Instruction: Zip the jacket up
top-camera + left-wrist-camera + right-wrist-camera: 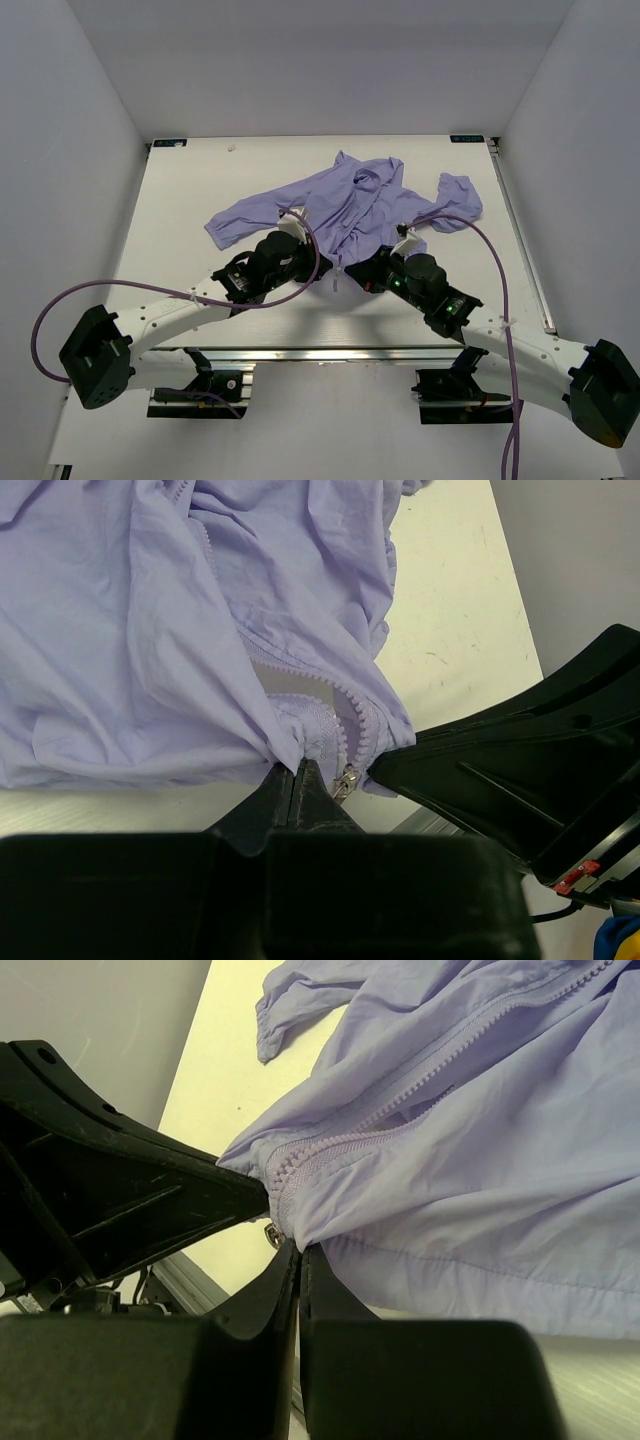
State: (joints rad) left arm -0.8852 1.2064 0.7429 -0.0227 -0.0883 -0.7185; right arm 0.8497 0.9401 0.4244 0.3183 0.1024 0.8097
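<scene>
The lavender jacket (340,205) lies wrinkled on the white table, collar far, hem toward me. My left gripper (297,767) is shut on the jacket's bottom hem just left of the zipper, with the metal zipper slider (347,780) right beside its fingers. My right gripper (300,1248) is shut on the hem on the other side of the zipper; the slider (271,1233) shows just left of its tips. In the top view both grippers (322,262) (362,268) meet at the hem's middle. The zipper teeth (420,1095) run up the open front.
The table's near metal edge rail (330,352) runs just behind the grippers. Each arm's black body shows in the other's wrist view (520,770) (110,1180). Purple cables (480,240) loop over both arms. White walls enclose the table.
</scene>
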